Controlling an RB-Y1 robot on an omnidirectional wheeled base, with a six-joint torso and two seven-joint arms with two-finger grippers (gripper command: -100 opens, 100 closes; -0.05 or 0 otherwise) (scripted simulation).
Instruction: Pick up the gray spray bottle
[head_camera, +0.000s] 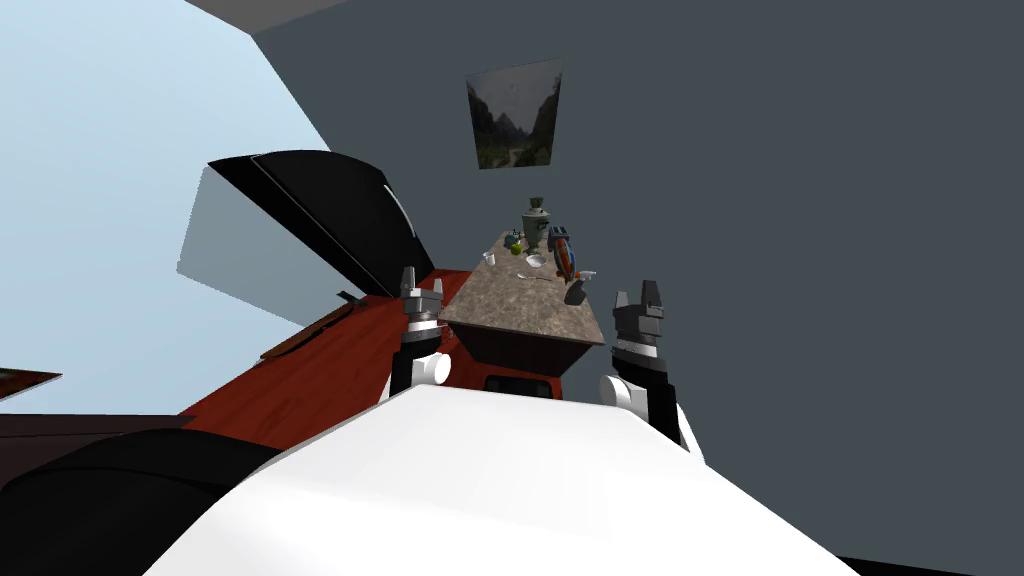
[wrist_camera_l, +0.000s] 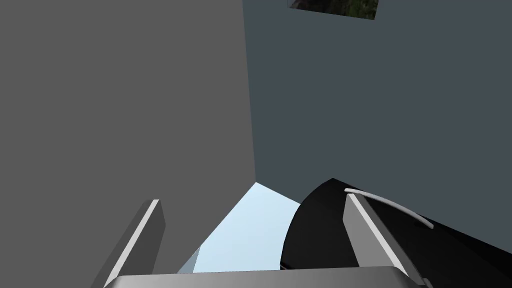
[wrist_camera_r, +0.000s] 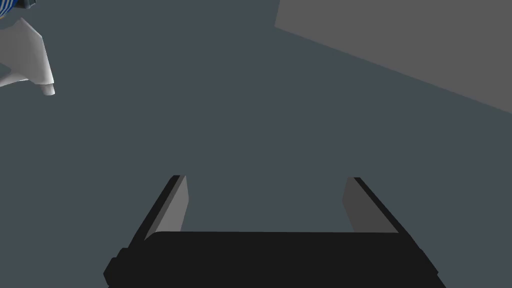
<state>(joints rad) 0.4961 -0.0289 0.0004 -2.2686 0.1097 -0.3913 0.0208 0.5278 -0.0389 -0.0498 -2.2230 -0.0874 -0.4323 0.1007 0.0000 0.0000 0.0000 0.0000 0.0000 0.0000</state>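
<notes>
Wall: dark grey-blue, running behind the table, with a framed landscape picture hanging on it.
Floor: red-brown, spreading left of the table.
Black shape: large and curved, left of the table.
Table: mottled stone-look top, set against the wall, straight ahead of the robot.
Left gripper: raised near the table's near left corner, fingers spread apart, nothing between them.
Right gripper: raised just right of the table's near right corner, fingers likewise spread, holding nothing.
Urn: grey-green, upright at the table's far end.
Blue and orange item: along the table's right edge, in front of the urn.
Spray bottle: dark grey body, white trigger head; upright at the table's right edge, just in front of the blue and orange item, nearer the right gripper, apart from both.
Small things: white bowl, cup, green fruit, all near the urn.
</notes>
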